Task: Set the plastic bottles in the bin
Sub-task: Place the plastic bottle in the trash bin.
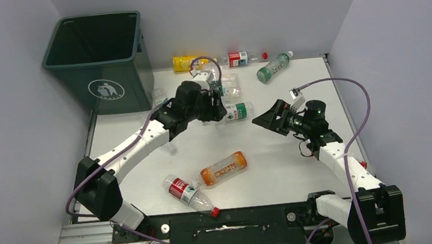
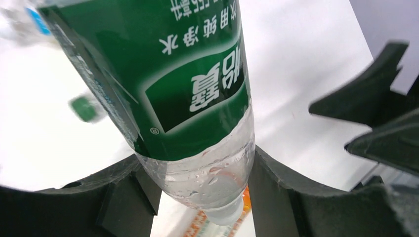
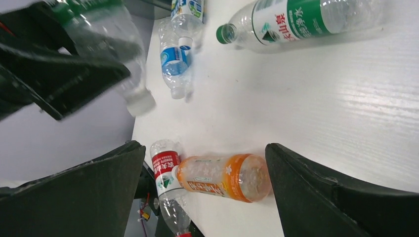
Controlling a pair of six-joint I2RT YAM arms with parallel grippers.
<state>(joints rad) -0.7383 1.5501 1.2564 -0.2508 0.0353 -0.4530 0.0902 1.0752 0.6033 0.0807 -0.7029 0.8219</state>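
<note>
My left gripper [image 1: 220,111] is shut on a clear bottle with a green label [image 1: 237,111] and holds it above the table's middle. In the left wrist view the fingers [image 2: 281,192] clamp its clear shoulder [image 2: 207,168], neck pointing down. My right gripper [image 1: 262,119] is open and empty, just right of that bottle. Between its jaws the right wrist view shows the orange bottle [image 3: 225,177] and a red-labelled bottle [image 3: 165,173] lying on the table. The dark green bin [image 1: 98,55] stands at the back left.
An orange bottle [image 1: 223,168] and a red-labelled one [image 1: 187,192] lie near the front edge. A yellow bottle [image 1: 185,63], a red-labelled bottle [image 1: 240,58], a green one [image 1: 274,67] and a clear one [image 1: 231,85] lie at the back. Grey walls enclose the table.
</note>
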